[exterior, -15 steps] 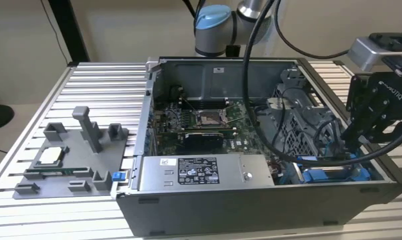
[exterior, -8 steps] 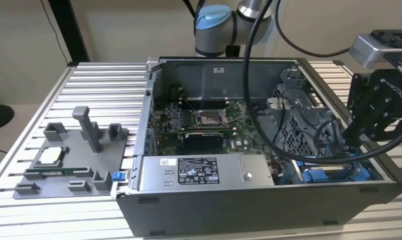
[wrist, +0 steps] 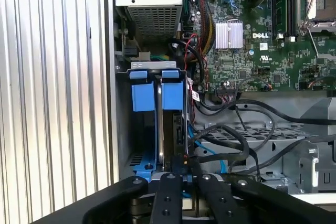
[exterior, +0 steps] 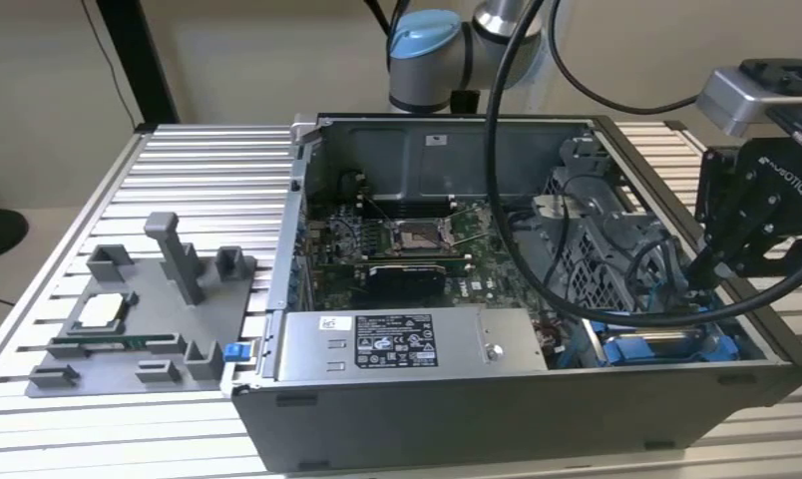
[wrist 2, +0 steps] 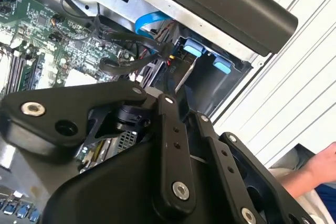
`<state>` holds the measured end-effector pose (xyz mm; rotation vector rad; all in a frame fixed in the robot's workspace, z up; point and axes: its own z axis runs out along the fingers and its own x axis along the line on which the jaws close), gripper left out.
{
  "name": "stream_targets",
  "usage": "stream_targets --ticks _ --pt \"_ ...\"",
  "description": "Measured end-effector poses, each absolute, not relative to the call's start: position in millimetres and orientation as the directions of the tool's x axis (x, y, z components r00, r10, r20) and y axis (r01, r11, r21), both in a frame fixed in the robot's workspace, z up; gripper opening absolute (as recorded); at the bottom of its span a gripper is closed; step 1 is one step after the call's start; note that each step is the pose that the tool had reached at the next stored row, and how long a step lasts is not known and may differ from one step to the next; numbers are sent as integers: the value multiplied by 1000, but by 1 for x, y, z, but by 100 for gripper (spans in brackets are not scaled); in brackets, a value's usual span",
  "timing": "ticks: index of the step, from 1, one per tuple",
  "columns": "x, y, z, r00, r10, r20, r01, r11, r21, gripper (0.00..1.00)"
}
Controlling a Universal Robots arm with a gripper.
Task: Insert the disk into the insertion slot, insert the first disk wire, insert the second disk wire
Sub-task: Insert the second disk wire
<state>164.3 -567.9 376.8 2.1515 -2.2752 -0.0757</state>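
The disk (wrist: 169, 129) stands edge-on inside the insertion slot (wrist: 122, 129), its blue carrier tabs (wrist: 173, 94) at the open end. In the exterior view the slot (exterior: 634, 351) sits in the case's near corner on the exterior view's right, and my black gripper (exterior: 704, 271) reaches down into the case just above it. My gripper (wrist: 182, 170) is shut on a black disk wire plug (wrist: 181, 162) at the disk's rear edge. In the second wrist view my gripper (wrist 2: 176, 95) points toward the blue tabs (wrist 2: 192, 49), with the black wires (wrist 2: 131, 51) close beside it.
The open computer case (exterior: 508, 419) lies on a ribbed metal table (exterior: 189, 170). Inside it are a grey power-supply box (exterior: 401, 344), the motherboard (exterior: 401, 239) and a perforated cage (wrist: 262, 135). A grey parts fixture (exterior: 135, 329) sits at the exterior view's left. A person's hand (wrist 2: 321, 165) is beside the table.
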Motion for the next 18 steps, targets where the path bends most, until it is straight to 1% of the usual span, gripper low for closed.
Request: stream_targets --ticks 4,5,11,18 --pt "167 -568 377 -56 -998 -26 -998 55 41 0" --pt "169 -568 377 -56 -998 -26 -998 55 42 100" --pt "186 -568 377 -57 -998 -26 -997 55 51 100" --pt "195 -568 373 -58 -998 -24 -993 55 101 100"
